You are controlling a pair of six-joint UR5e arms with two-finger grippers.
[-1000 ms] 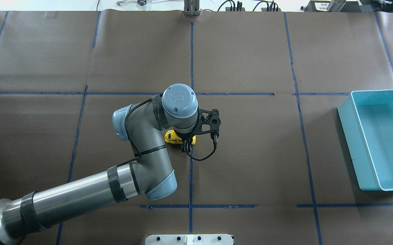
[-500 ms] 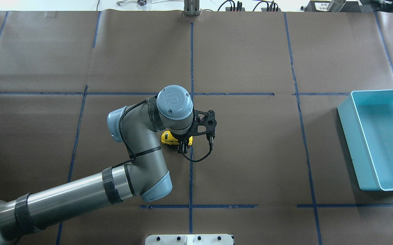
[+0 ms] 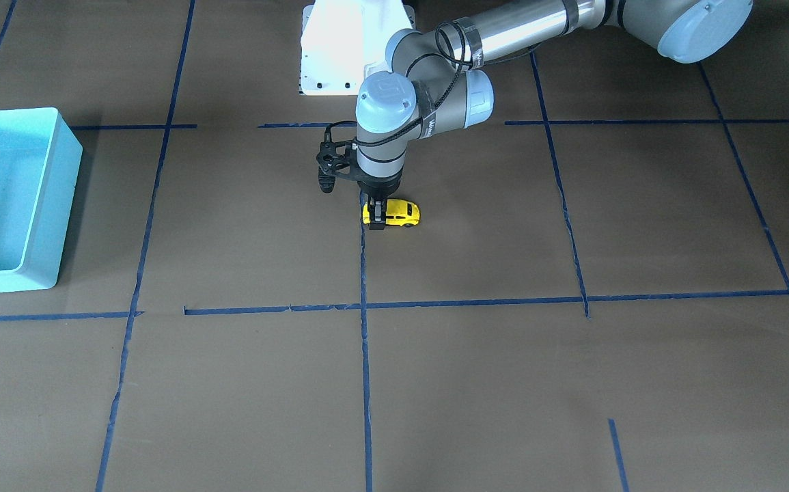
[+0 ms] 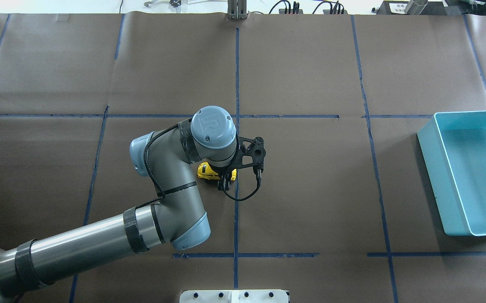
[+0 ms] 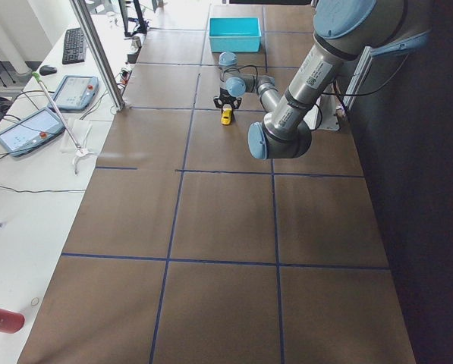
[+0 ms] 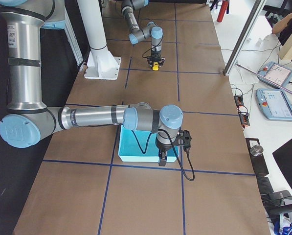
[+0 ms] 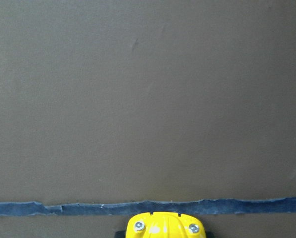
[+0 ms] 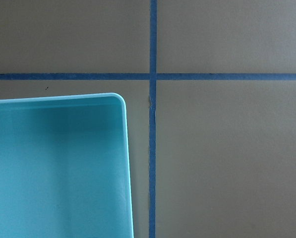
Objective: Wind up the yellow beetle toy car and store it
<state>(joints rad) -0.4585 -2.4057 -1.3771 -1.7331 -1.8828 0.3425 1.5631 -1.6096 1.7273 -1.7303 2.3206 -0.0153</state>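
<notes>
The yellow beetle toy car (image 3: 402,212) stands on its wheels on the brown table, beside a blue tape line near the middle. My left gripper (image 3: 376,219) comes straight down on it and is shut on the car's body. In the overhead view the car (image 4: 204,171) shows partly under the wrist, with the left gripper (image 4: 224,182) on it. The left wrist view shows only the car's yellow end (image 7: 165,227) at the bottom edge. My right gripper (image 6: 161,159) hangs over a corner of the turquoise bin (image 6: 136,146); I cannot tell whether it is open or shut.
The turquoise bin (image 4: 429,168) stands at the table's right edge in the overhead view, and nothing shows inside it. Its rim (image 8: 124,163) fills the lower left of the right wrist view. Blue tape lines (image 4: 236,210) cross the brown paper. The white robot base (image 3: 339,48) is at the near side.
My left gripper has slid the car a short way to the left along the table in the overhead view. The bin has not moved.
</notes>
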